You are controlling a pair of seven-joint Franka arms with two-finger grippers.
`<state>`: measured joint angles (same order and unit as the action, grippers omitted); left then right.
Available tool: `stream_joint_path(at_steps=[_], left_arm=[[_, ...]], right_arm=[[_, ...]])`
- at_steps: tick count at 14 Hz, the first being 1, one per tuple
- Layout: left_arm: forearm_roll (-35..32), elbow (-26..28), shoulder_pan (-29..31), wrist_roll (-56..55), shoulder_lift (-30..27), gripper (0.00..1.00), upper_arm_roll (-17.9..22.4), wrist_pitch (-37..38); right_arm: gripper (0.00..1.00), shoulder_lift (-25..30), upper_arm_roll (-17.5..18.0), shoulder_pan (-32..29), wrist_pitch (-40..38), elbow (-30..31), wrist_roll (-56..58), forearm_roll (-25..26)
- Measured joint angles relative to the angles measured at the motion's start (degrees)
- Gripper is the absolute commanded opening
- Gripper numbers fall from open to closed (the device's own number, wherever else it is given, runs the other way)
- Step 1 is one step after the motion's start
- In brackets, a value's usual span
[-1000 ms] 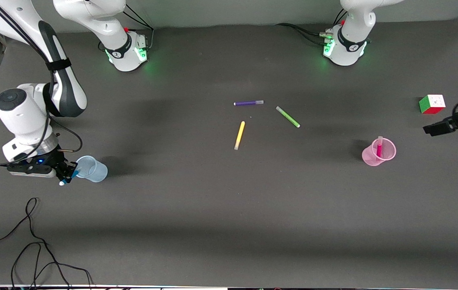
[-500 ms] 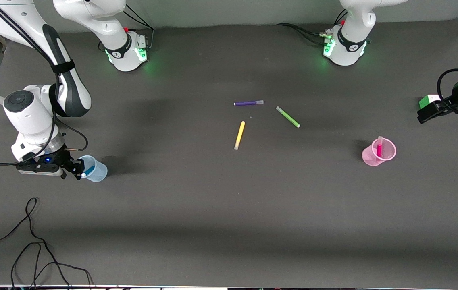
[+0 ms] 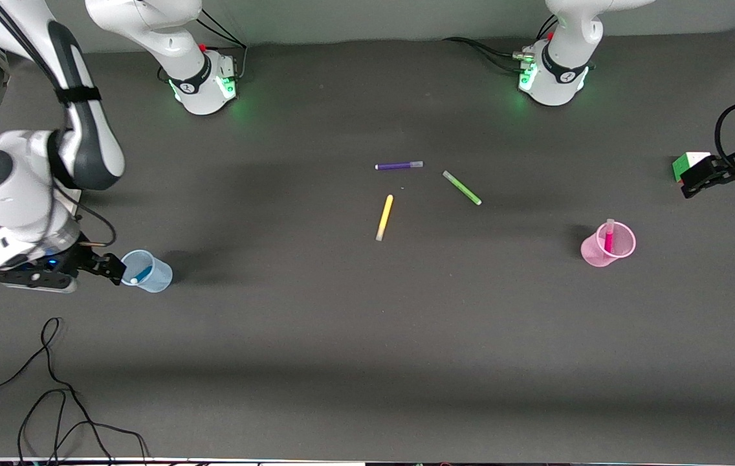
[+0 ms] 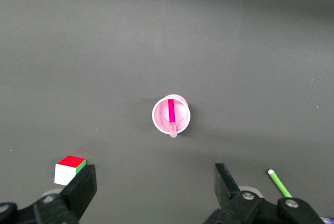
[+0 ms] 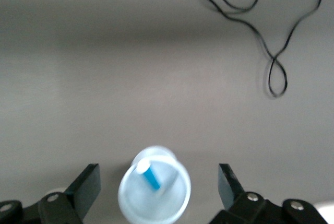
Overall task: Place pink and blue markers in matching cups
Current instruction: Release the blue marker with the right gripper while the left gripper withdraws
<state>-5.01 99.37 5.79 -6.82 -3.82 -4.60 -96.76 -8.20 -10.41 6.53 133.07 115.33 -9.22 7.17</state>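
The blue marker [image 3: 142, 276] sits inside the pale blue cup [image 3: 147, 271] at the right arm's end of the tabletop [image 3: 341, 323]. It leans rather than stands straight, its long axis tilted, with the lighter cap end [image 5: 142, 168] up against the rim and the blue body running down into the cup. Only part of the marker shows through the mouth; its lower end cannot be made out.

The pink marker [image 3: 608, 237] stands in the pink cup [image 3: 608, 244] toward the left arm's end, close to upright, pale cap [image 4: 173, 131] uppermost and poking over the rim, its tip hidden in the cup's base.

The right claw [image 3: 105, 266] hangs just beside the blue cup, fingers spread wide and gripping nothing. The left claw [image 4: 151, 192] is also wide and empty, over the tabletop near a colour cube [image 3: 690, 166]; that arm is cut off by the edge of the front view.

3 other markers lie flat mid-tabletop: purple [image 3: 398, 166], green [image 3: 462, 188] and yellow [image 3: 384, 217]. A loose black cable [image 3: 50, 388] trails at the edge nearest the front camera.
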Motion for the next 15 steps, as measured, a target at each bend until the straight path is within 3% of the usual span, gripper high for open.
stream_joint_path(at_steps=[3, 6, 10, 15], left_arm=[[0.0, -1.5, -0.3, 0.4, 0.4, 1.00, -0.2, 0.0], [0.0, -2.9, -2.5, 0.3, 1.1, 1.00, -0.3, 0.4], [0.0, -3.2, -3.0, 0.3, 1.7, 1.00, -0.1, 0.5], [0.0, -3.2, -2.7, 0.3, 2.0, 1.00, 0.1, 2.1]], right_arm=[[1.00, 4.9, 0.5, 0.2, -17.6, -7.9, 3.1, -6.7], [1.00, 11.4, 0.6, 0.2, -26.7, -10.2, 4.5, -7.6], [1.00, 17.7, 3.6, 0.2, -32.0, -10.7, 5.9, -6.8], [1.00, 17.2, 5.2, 0.2, -33.1, -10.6, 5.9, -6.7]])
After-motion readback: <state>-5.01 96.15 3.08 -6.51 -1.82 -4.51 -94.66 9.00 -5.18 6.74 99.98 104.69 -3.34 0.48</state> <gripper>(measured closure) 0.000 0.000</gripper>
